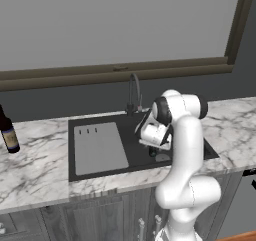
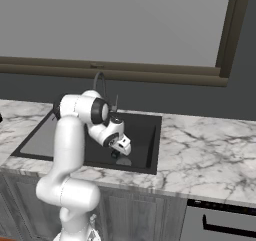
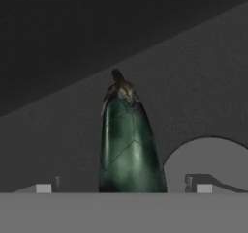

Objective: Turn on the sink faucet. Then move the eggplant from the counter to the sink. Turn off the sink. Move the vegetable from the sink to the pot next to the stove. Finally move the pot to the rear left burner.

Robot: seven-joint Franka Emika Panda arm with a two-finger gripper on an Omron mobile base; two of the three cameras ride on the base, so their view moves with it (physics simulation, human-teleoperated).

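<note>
**Ana:** Nearest the hand camera lay the eggplant (image 3: 130, 145), dark green and glossy, its thick end toward the lens and its stem pointing away. Where exactly was it?

**Ben:** Down on the dark floor of the sink (image 1: 145, 157), beside the pale round drain (image 3: 213, 162). The gripper (image 3: 123, 186) stood just over it with its jaws spread as wide as they go, one tip on each side of the thick end, holding nothing.

**Ana:** How would it have handled, do you think?

**Ben:** My guess: firm, fairly light, with a smooth skin that could slip, and wet too if the water had run. Its tapered shape would tend to squeeze out of a grip near the stem, so I'd have taken it across the fat lower body, where the sides run closest to parallel. It isn't fragile, though hard pinching could bruise it.

**Ana:** And the sink itself?

**Ben:** In the base views the basin looked to hold just the eggplant, tucked under the arm's wrist; a grey ribbed drainboard (image 1: 99, 147) filled its left part. I couldn't make out any running water.

**Ana:** Farther back?

**Ben:** The curved faucet (image 1: 134, 92) rose behind the basin, a dark bottle (image 1: 8, 132) stood on the marble counter (image 1: 35, 160) well to the left, and a window frame (image 1: 115, 71) ran behind it all.
</note>
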